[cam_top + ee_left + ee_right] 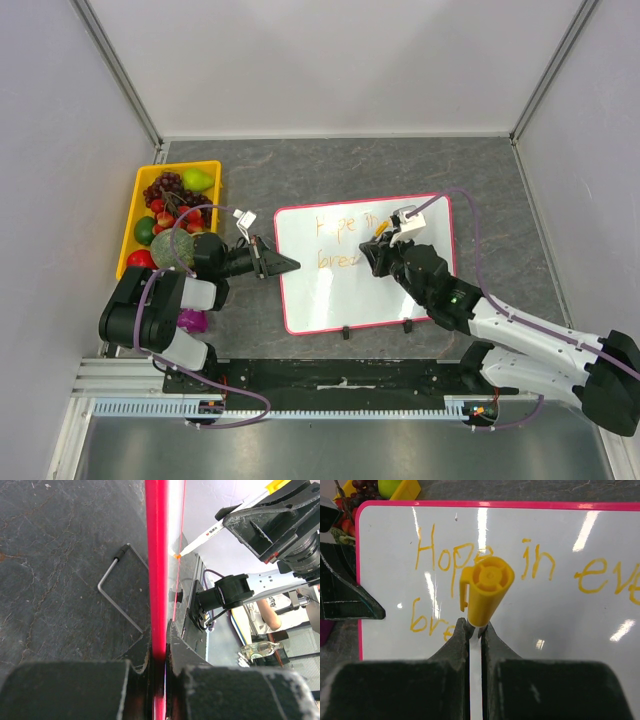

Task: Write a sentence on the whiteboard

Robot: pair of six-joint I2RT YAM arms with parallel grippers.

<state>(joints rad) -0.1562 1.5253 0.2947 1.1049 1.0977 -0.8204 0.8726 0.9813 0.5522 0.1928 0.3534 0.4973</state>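
The whiteboard, white with a pink-red frame, stands tilted on the dark table. The sentence is in orange, reading "Hope in eve" over "bre" in the right wrist view. My left gripper is shut on the board's left edge; the red frame runs between its fingers. My right gripper is shut on a white marker whose yellow cap points at the camera. It hovers over the second line. The marker's orange tip touches the board.
A yellow tray of fruit stands at the left, behind the left arm. A purple object lies by the left arm's base. Two small black feet sit on the board's near edge. A bent wire bracket lies beside the frame.
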